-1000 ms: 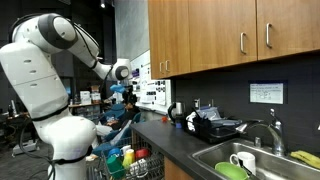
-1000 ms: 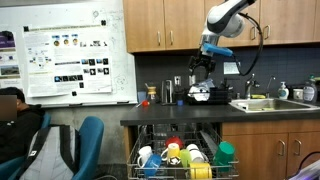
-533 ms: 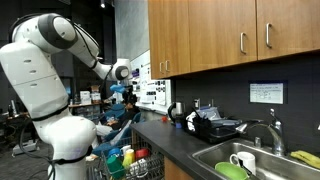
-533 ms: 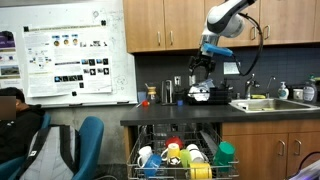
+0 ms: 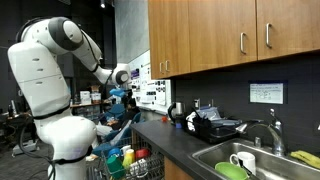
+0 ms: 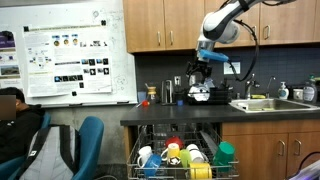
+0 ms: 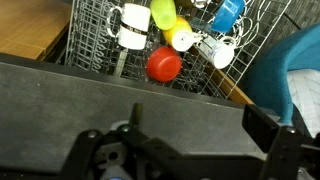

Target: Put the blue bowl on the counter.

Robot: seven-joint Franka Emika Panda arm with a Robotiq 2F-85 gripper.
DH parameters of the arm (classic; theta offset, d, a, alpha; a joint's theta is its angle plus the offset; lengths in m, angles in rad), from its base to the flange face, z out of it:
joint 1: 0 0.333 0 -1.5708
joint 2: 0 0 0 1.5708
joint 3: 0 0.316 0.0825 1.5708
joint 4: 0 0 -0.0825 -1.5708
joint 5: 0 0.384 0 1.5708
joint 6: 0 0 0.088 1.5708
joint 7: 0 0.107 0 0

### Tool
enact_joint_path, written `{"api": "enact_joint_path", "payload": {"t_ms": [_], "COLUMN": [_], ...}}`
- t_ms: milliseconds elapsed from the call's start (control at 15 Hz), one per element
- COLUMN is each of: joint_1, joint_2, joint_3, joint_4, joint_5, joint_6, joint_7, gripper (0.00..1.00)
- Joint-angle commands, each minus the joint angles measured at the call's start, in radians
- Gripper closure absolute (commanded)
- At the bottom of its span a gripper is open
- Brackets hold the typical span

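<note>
My pincer hangs spread wide and empty well above the dishwasher rack, where what I take for the blue bowl sits propped at the rack's far side; it is probably light, stiff and slick, so I would pinch its rim.

Small blue bowl lodged in dishwasher rack, long dark counter above

Wood cabinets overhead, whiteboard w/ posters nearby.
</note>
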State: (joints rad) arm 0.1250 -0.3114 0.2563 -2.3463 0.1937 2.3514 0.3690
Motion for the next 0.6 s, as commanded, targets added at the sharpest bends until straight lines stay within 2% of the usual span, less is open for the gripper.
{"api": "enact_joint_path", "payload": {"t_ms": [0, 533], "joint_1": [0.022, 0.069], "joint_2": [0.092, 0.293], "joint_3": [0.008, -0.009], "joint_4": [0.018, 0.035], "joint_5": [-0.008, 0.062], "joint_6": [0.056, 0.174], "joint_7": [0.006, -0.095], "gripper": [0.0, 0.0]}}
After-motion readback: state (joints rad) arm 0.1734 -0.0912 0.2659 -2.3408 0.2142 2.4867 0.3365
